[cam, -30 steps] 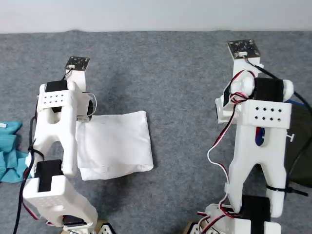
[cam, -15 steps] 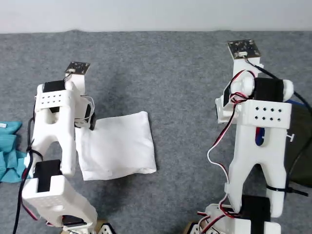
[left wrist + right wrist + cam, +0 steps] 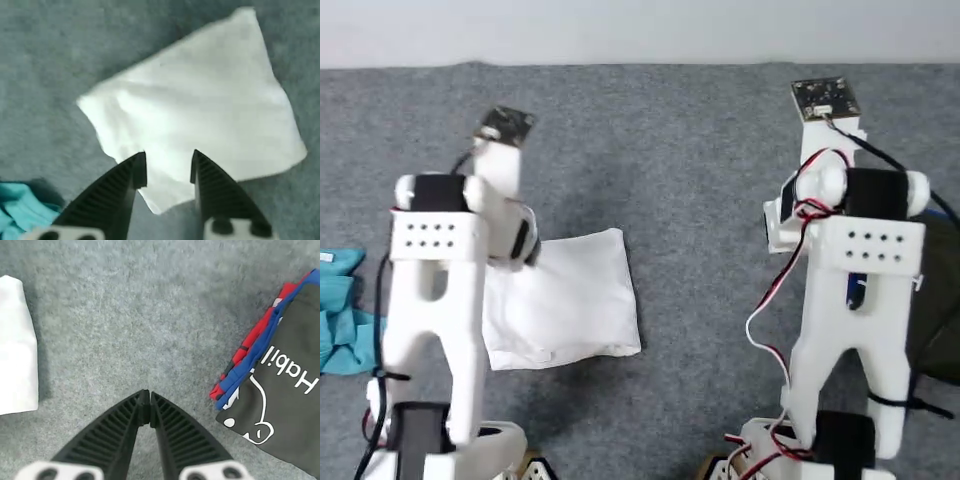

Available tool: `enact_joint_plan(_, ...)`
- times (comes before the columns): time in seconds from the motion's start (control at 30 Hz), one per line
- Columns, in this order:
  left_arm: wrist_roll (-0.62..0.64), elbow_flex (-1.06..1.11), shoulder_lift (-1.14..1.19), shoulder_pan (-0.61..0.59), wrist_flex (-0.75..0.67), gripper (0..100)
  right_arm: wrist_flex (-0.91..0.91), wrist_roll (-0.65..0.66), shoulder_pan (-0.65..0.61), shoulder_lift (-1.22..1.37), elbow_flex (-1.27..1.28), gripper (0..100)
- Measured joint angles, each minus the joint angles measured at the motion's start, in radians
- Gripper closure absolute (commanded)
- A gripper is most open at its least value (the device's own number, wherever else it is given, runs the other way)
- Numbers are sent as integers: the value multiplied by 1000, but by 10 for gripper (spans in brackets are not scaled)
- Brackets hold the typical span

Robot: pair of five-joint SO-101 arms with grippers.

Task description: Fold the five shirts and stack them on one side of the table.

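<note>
While left gripper gapes above white shirt | right gripper closed

Two arms, the left arm and the right arm. Each carries one gripper, making two in all: the left gripper and the right gripper. Garments: one white shirt, one teal shirt, and one pile showing three layers, counted as one black shirt, one blue layer and one red layer. That gives five garments. One grey table.
</note>
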Motion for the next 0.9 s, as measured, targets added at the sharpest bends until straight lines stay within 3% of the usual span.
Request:
enact_joint_plan(0.23,-68,272,52,60,-31,845,0,0,0,-31,20,990)
enact_joint_plan(0.43,-124,393,144,18,-104,844,0,0,0,-31,83,990)
enact_joint_plan(0.67,-141,388,293,-23,-120,844,0,0,0,-31,83,990)
enact_joint_plan(0.9,-141,258,189,-41,-3,842,0,0,0,-31,83,990)
